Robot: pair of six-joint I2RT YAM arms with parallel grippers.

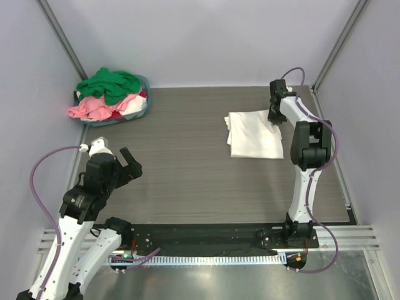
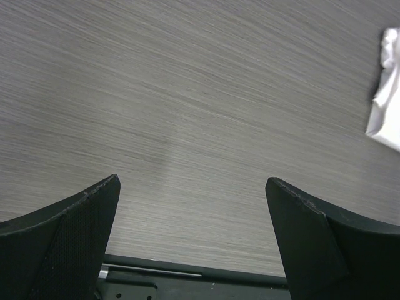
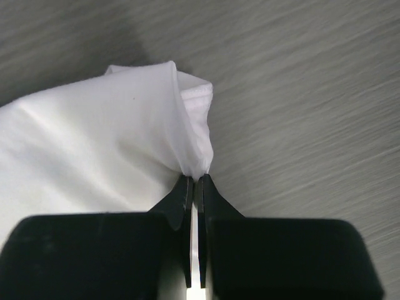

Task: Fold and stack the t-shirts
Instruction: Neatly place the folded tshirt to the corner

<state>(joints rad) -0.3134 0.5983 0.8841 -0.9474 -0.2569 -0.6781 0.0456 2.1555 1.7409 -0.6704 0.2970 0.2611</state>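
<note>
The large plain white cotton t-shirt (image 1: 253,134) lies folded into a rough rectangle on the grey wood-grain desk (image 1: 181,162), close to the right edge and toward its far end. The right gripper (image 1: 275,117) sits at the shirt's far right corner. Its wrist view shows the jaws pressed together on a gathered pinch of white cloth, which bunches up from the fingertips (image 3: 178,199). A corner hold like this probably serves to drag the folded shirt across the desk, since soft cloth follows only where it is held.

The left gripper (image 1: 128,164) hangs above the desk near the left edge, toward the near-left corner. Its jaws are spread wide and hold nothing, and its own view shows bare desk between the fingers (image 2: 75,231), with the white shirt only at the picture's margin. It appears parked out of the fold's way.

The shallow blue-grey round basket (image 1: 145,107) stands in the far-left corner, likely as the supply of unfolded laundry. The green shirt (image 1: 109,84) is heaped on top, the pink shirt (image 1: 94,107) lies under it, and a sliver of the red shirt (image 1: 119,114) shows below.

Counted, there is one shirt on the desk, one basket and two grippers. The heap shows three colours plus a pale patch, so its exact number of garments cannot be told.
</note>
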